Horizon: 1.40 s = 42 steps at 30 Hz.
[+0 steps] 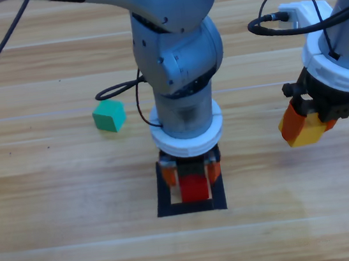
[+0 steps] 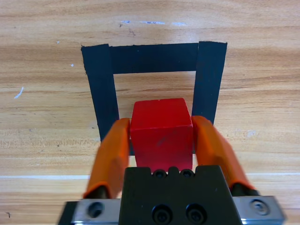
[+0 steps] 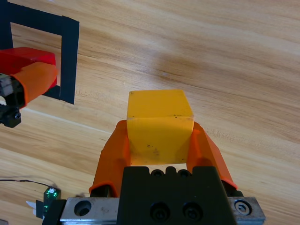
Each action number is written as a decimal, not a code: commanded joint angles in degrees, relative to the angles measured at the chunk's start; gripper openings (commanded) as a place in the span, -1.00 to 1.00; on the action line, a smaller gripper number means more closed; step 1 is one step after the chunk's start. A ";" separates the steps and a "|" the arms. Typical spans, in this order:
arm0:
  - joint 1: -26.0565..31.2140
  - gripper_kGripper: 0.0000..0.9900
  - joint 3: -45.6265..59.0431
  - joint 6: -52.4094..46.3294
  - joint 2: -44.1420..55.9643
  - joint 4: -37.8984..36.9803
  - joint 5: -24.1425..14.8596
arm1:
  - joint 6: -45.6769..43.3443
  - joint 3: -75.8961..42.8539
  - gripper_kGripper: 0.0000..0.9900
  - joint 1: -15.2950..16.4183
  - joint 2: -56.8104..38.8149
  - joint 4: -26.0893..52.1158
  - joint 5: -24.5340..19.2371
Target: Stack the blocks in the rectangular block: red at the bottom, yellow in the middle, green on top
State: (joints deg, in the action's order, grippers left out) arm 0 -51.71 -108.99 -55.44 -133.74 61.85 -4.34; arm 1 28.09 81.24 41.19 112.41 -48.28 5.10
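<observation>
Two cubes are held at once: the left gripper [image 1: 192, 174], lower centre of the high view, has its jaws closed on red [image 2: 161, 131] over the tape square [image 1: 164, 199], since red goes at the bottom. The right gripper [image 1: 308, 127], at mid right, clamps yellow [image 3: 159, 124] above bare wood, seemingly waiting its turn. Green [image 1: 109, 116] sits loose at centre left.

Both arms are rounded grey metal housings with small dark screw holes, and black cables loop beside them. Each end effector, the left end effector [image 2: 161, 140] and the right end effector [image 3: 159, 140], has two tapered orange fingers on a black body. That body is fixed with black socket screws above a silver mounting bar.
</observation>
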 commanded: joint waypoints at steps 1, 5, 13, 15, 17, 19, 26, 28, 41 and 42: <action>-1.63 1.00 1.24 -1.07 -2.14 -0.32 -0.84 | 0.38 0.15 -1.00 1.18 4.05 1.53 0.08; -1.63 1.00 2.12 -0.90 -1.08 -0.23 -1.11 | 0.91 0.23 -1.00 1.18 3.61 1.53 -0.36; -1.63 1.00 2.29 -0.55 3.93 0.47 -2.16 | 4.60 3.66 -1.00 5.48 1.41 -1.73 -5.28; -1.55 1.00 2.20 0.86 8.14 1.35 -3.04 | 5.75 6.30 -1.00 6.80 2.64 -4.01 -6.16; -0.05 1.00 1.76 2.97 13.24 1.87 -4.18 | 6.80 9.02 -1.00 7.86 4.14 -6.47 -6.60; 1.62 1.00 1.76 4.90 17.28 2.40 -4.53 | 7.42 10.25 -1.00 8.56 4.75 -7.26 -7.21; 10.85 1.00 8.97 12.55 28.45 4.42 -5.06 | 11.02 18.87 -1.00 13.39 8.62 -14.12 -11.26; 14.01 1.00 11.43 16.33 28.36 3.54 -4.71 | 11.90 25.28 -1.00 14.98 12.22 -18.87 -12.22; 25.70 1.00 5.81 35.22 17.20 1.96 -0.67 | 16.38 51.39 -1.00 16.03 29.27 -33.81 -2.20; 26.40 1.00 4.31 36.37 16.05 2.31 -0.23 | 17.00 52.35 -1.00 16.03 29.89 -33.89 -1.41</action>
State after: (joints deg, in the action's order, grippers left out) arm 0 -29.37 -100.71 -22.18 -113.05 64.31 -6.21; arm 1 43.28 131.29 56.01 137.41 -80.95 1.08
